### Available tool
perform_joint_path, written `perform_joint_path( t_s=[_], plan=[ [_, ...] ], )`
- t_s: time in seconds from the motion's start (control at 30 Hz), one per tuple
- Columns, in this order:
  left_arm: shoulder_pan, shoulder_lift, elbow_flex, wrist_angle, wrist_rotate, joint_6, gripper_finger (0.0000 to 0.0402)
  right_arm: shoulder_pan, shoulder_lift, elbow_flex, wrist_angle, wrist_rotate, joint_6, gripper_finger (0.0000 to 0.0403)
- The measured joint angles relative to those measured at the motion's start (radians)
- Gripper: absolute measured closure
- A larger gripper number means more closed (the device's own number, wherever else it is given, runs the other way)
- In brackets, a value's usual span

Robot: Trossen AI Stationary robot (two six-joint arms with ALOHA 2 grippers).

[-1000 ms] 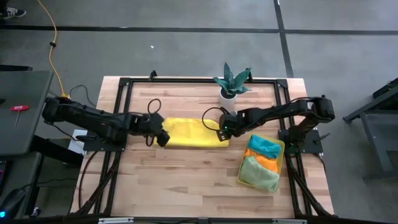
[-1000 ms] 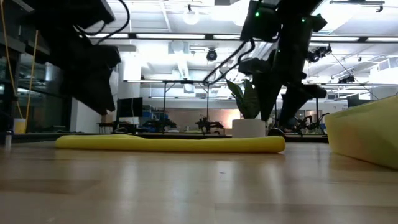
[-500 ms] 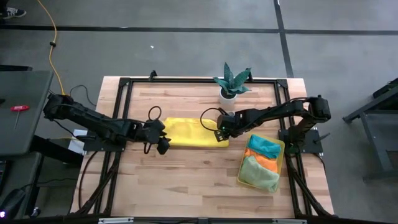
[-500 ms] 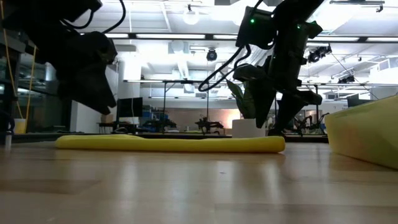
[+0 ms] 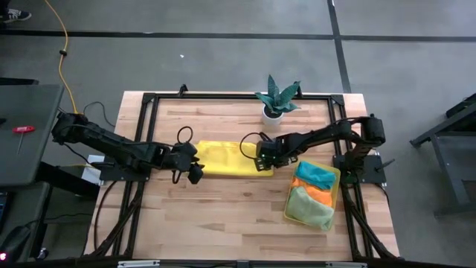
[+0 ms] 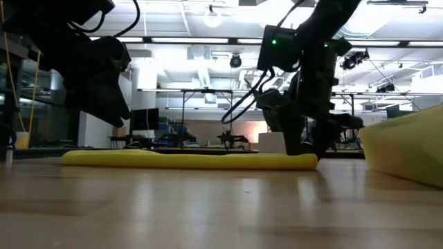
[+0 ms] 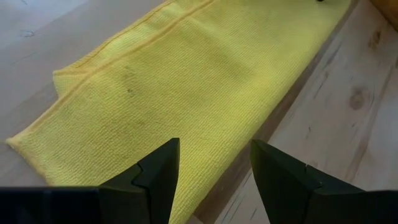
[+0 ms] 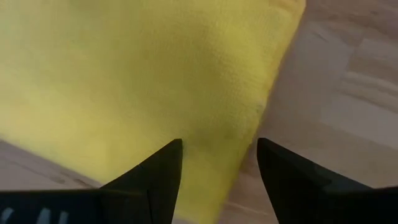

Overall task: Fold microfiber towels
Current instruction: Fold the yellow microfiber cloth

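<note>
L hand (image 5: 195, 173) open, R hand (image 5: 260, 159) open, low over yellow towel (image 5: 227, 158) ends

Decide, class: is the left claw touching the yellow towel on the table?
Apart. The left wrist view shows the left claw open above the yellow towel, nothing between its fingers; the low view shows it raised.
</note>
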Motion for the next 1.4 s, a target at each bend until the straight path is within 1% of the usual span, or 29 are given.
perform_joint_path(
  t_s=[0.27, 0.47, 0.63, 0.9, 1.2, 1.4],
  plan=[
    [0.000, 0.000, 0.000, -0.002, 0.001, 0.000, 0.0218, -0.012, 0.025, -0.002, 0.202, 0.000, 0.076, 0.0206],
    [0.000, 0.000, 0.000, -0.007, 0.004, 0.000, 0.0218, -0.012, 0.027, -0.001, 0.184, 0.018, 0.087, 0.0233],
    [0.000, 0.000, 0.000, -0.007, 0.008, 0.002, 0.0218, -0.012, 0.022, -0.001, 0.178, 0.009, 0.077, 0.0251],
    [0.000, 0.000, 0.000, -0.007, 0.017, 0.007, 0.0218, -0.012, 0.017, -0.001, 0.156, -0.015, 0.017, 0.0254],
    [0.000, 0.000, 0.000, -0.004, 0.019, 0.007, 0.0218, -0.012, -0.045, -0.001, 0.100, -0.008, -0.060, 0.0254],
    [0.000, 0.000, 0.000, -0.003, 0.019, 0.007, 0.0218, -0.009, -0.080, -0.001, 0.058, -0.029, -0.173, 0.0254]
  ],
)
